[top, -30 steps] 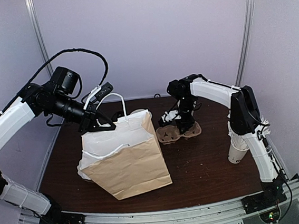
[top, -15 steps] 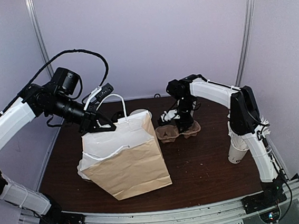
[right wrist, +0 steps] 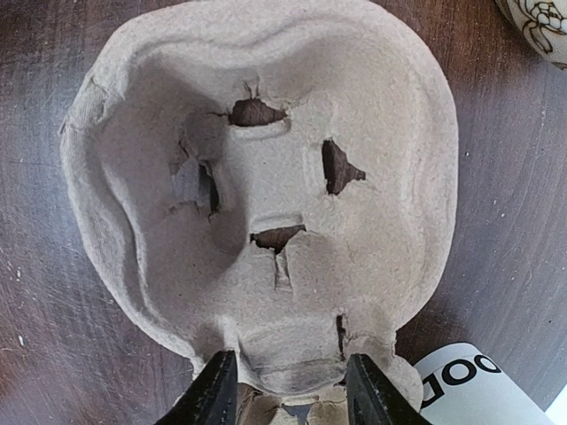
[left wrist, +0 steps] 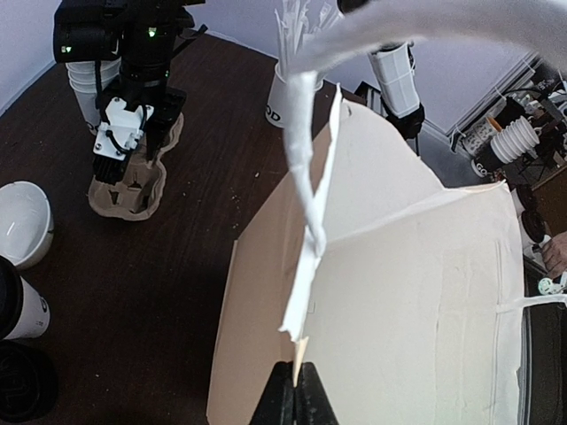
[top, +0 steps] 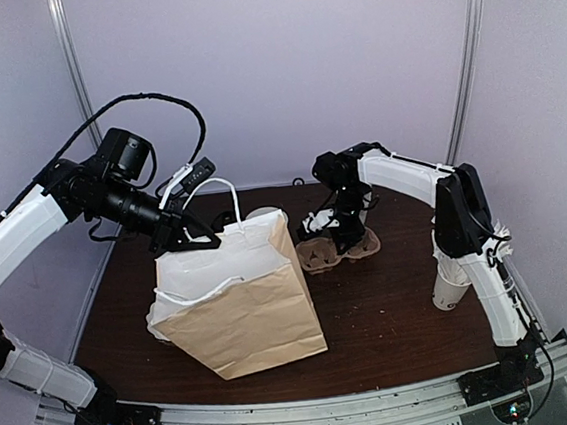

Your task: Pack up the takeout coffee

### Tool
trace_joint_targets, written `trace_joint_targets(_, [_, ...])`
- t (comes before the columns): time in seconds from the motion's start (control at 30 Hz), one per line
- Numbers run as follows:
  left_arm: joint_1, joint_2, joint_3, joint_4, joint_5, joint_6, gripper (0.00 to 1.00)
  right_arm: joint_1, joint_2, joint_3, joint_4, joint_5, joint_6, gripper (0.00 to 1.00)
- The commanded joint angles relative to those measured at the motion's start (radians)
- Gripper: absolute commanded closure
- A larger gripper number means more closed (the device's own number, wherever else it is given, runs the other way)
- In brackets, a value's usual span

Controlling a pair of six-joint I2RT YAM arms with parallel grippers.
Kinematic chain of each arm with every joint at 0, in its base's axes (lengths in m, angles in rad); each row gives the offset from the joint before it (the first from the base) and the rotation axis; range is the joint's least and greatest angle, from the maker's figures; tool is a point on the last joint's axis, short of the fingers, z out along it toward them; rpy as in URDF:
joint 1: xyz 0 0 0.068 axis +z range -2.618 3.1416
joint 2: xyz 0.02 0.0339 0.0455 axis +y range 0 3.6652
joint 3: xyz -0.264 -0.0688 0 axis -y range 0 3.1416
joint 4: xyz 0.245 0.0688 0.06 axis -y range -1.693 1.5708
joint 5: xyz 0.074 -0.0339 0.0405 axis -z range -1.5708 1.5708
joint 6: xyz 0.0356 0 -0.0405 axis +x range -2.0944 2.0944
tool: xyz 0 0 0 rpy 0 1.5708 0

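The takeout coffee (left wrist: 25,308), a white cup with dark print and a black lid, stands at the left edge of the left wrist view; in the top view the bag hides it. My left gripper (left wrist: 295,390) is shut on the top edge of the brown paper bag (top: 242,302), also seen from above (top: 201,242). My right gripper (right wrist: 292,394) points down with its jaws open astride the narrow middle of a cardboard cup carrier (right wrist: 266,177), behind and to the right of the bag (top: 344,237). The carrier's cup wells are empty.
An open white cup (left wrist: 22,221) and a loose black lid (left wrist: 19,382) lie beside the coffee. A stack of white cups (left wrist: 84,84) stands behind the carrier. A white cup with sticks (left wrist: 285,88) stands by the right arm (top: 449,285).
The right gripper has shifted slightly over the carrier, which barely moved. The left gripper and the bag are as before.
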Motion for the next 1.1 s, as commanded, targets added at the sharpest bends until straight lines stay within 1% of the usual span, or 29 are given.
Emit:
trace_joint_targets(0.0, [0.008, 0.002, -0.008, 0.044, 0.034, 0.007, 1.0, 0.007, -0.001, -0.009, 0.001, 0.034, -0.008, 0.55])
trace_joint_targets(0.2, [0.008, 0.004, -0.007, 0.043, 0.036, 0.006, 1.0, 0.007, 0.015, -0.007, 0.0, 0.043, -0.005, 0.54])
trace_joint_targets(0.43, [0.008, 0.0, -0.015, 0.049, 0.039, 0.005, 1.0, 0.006, 0.036, 0.011, -0.047, 0.042, -0.014, 0.56])
trace_joint_targets(0.63, [0.008, 0.002, -0.016, 0.05, 0.041, 0.003, 1.0, 0.005, 0.033, 0.013, -0.047, 0.032, -0.01, 0.66])
trace_joint_targets(0.87, [0.008, 0.004, -0.011, 0.05, 0.04, 0.002, 1.0, 0.006, -0.031, 0.012, -0.023, 0.043, 0.017, 0.7])
trace_joint_targets(1.07, [0.008, 0.006, -0.011, 0.05, 0.013, 0.005, 1.0, 0.005, -0.142, 0.001, -0.01, 0.038, 0.068, 0.71])
